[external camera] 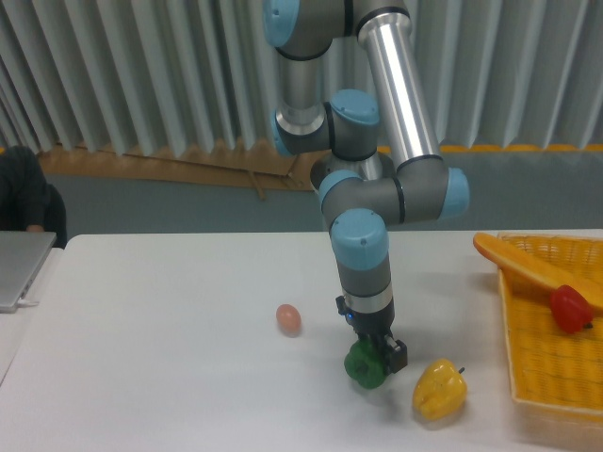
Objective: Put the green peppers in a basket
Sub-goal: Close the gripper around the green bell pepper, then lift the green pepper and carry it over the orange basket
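Fingers (375,355): closed around green pepper (364,366), low at desk (170,320) front | Handling: glossy, lumpy, light, firm; may slip, best held across widest lobes | Basket (551,377): far right, holds red pepper (570,308) | Yellow pepper (439,391): just beside.

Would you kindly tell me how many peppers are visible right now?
3: a glossy dark-green bell pepper at the tool, a yellow pepper on the table to its right, and a small red pepper in the yellow-orange woven basket.
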{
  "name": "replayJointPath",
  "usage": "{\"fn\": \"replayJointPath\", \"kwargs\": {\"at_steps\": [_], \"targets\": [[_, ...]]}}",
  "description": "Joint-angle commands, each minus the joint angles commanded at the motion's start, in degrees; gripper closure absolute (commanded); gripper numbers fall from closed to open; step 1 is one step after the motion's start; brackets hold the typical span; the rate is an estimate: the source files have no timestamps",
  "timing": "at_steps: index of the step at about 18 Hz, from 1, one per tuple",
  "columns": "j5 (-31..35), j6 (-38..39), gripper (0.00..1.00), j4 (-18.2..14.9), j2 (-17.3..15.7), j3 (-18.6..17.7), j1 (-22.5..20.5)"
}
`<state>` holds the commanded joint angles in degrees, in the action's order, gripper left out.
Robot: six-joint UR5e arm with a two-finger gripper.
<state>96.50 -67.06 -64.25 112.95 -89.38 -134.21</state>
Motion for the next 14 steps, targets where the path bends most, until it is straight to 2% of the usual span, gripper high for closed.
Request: {"fn": "replayJointPath", "kwargs": {"at_steps": [2, 4, 9, 12, 14], "targets": [[0.00, -0.35, 0.48, -0.26, -1.41, -0.18, -0.09], [0.00, -4.02, 0.48, -1.14, -3.16, -0.70, -0.44], [0.26, -11.67, 0.50, -7.28, -6.24, -0.44, -2.28], [0.09, -19.57, 0.51, -9.57, -6.77, -0.44, -4.12], [0.26, -25.28, 0.51, -11.24, -8.35, -0.53, -5.79]]}}
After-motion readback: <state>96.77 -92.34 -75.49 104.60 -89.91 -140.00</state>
